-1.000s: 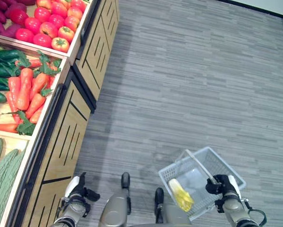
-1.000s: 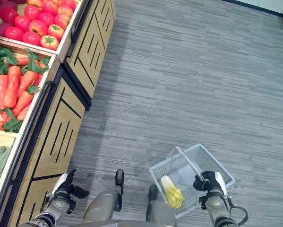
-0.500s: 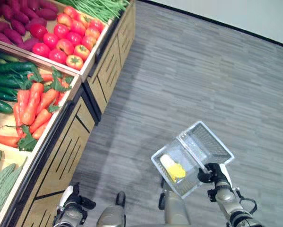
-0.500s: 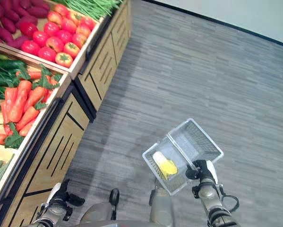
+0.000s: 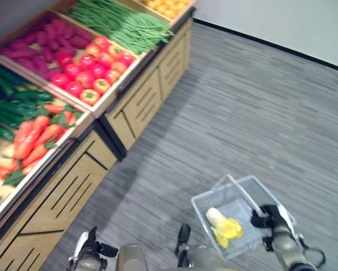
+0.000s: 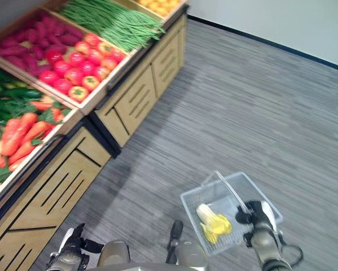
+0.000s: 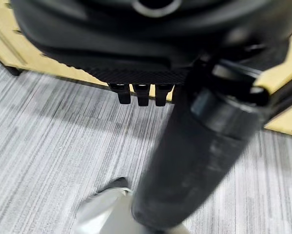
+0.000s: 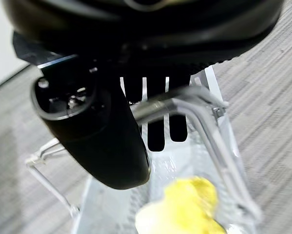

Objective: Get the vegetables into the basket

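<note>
Nearest, at the lower right, the robot's right hand curls its fingers and thumb round the thin metal handle of a pale wire basket, which hangs just above the floor. Inside the basket lies one vegetable, a pale-stemmed, yellow-leaved cabbage, resting on the basket's bottom. In the right wrist view the handle runs across the fingers, with the yellow leaves below them.

At the lower left, the left hand hangs low beside the display stand. Its fingers look partly bent and hold nothing, though how far they are closed cannot be told.

The floor is grey carpet with fine stripes, stretching away to a pale wall edged by a dark skirting strip.

Along the left runs a wooden produce stand with panelled fronts and sloping bins. The closest bin holds orange carrots with green tops, beside dark green cucumbers. The next bin holds red tomatoes and purple sweet potatoes. Farther on lie long green beans, and farthest, at the stand's end, some yellow-orange fruit.
</note>
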Available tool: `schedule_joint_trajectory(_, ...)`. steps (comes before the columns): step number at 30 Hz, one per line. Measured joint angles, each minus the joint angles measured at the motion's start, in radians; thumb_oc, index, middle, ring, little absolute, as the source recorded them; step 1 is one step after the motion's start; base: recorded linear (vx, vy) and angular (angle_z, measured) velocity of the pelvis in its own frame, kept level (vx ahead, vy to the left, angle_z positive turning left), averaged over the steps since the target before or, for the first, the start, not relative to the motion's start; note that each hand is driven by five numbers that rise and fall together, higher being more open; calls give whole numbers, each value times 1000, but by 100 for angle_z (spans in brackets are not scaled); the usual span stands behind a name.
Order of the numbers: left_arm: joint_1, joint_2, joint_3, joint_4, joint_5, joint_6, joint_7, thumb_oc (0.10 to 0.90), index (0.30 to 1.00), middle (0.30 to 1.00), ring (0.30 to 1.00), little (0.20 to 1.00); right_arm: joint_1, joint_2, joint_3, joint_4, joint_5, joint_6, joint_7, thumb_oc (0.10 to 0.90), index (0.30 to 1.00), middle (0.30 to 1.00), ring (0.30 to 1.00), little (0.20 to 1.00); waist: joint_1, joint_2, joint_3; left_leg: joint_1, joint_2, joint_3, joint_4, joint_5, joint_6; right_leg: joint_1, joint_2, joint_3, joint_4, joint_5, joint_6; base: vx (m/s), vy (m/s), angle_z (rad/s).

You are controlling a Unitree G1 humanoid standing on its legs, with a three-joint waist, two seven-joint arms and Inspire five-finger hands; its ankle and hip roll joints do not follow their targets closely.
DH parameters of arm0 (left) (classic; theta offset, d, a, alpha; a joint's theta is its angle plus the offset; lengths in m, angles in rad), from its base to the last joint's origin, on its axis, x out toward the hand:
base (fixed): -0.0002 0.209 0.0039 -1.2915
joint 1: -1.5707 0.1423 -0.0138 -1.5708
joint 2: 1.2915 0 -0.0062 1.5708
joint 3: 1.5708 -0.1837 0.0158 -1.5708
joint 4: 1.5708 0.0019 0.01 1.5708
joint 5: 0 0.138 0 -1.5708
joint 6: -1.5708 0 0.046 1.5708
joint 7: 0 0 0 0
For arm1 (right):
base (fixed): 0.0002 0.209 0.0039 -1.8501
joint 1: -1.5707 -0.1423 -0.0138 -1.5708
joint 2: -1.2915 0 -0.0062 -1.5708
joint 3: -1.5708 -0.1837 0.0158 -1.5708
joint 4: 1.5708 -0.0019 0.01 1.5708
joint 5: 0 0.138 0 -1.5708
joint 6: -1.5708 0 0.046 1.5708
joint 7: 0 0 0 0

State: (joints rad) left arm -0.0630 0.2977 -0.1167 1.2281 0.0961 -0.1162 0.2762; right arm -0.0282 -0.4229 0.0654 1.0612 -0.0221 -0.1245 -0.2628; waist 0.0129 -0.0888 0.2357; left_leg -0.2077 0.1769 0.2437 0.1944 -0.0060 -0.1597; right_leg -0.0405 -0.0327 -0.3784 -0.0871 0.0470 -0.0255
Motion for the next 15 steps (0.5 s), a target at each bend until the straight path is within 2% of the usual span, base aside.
schedule_joint_trajectory(2,26,-6,-1,4,1,2,-9,900,1000,1000,1000,1000,-7,25,1,16,0,0,0,400,300,300,300,300,10,5,-1,-23,-31,28,-156,45,12,3,23,6,-6,-30,28,258,83,-14)
schedule_joint_trajectory(3,39,-6,-1,6,1,2,-15,900,1000,1000,1000,1000,-7,37,1,14,0,-1,0,400,300,300,300,300,17,13,-5,-24,-33,27,-207,81,12,7,37,13,-5,-34,23,100,29,-45)
schedule_joint_trajectory(4,52,-8,-2,6,1,5,-16,900,1000,1000,1000,1000,2,45,3,12,-1,-1,1,400,300,300,300,300,30,13,-4,-30,-24,20,-222,109,27,12,52,21,-2,-29,20,248,159,-54)
schedule_joint_trajectory(5,72,-11,-10,6,2,12,-25,900,1000,1000,1000,1000,17,48,3,9,-1,-2,1,400,300,300,300,300,28,11,-3,-38,-15,12,-180,139,42,32,64,23,-3,-24,-4,302,224,-38)
schedule_joint_trajectory(8,68,-20,-11,24,5,11,-37,900,1000,1000,1000,1000,48,37,-8,1,-1,0,-4,400,300,300,300,300,21,18,-16,3,-30,14,-168,145,59,46,61,39,14,-38,12,204,202,-16)
schedule_joint_trajectory(11,38,-17,-10,22,15,11,-37,900,1000,1000,1000,1000,51,32,-18,2,-2,4,-5,400,300,300,300,300,13,21,-16,41,-65,20,-215,167,137,37,31,48,48,-44,31,114,141,-2)
schedule_joint_trajectory(12,32,-12,-10,10,22,4,-36,900,1000,1000,1000,1000,55,33,-18,2,-3,4,-3,400,300,300,300,300,7,21,-16,56,-89,25,-214,148,158,35,3,61,85,-57,48,133,161,6)
schedule_joint_trajectory(15,-7,9,-10,-5,21,-9,-33,900,1000,1000,1000,1000,33,35,-16,10,-3,2,3,400,300,300,300,300,24,19,-18,44,-116,38,-181,104,181,9,-41,85,143,-84,67,67,80,0)
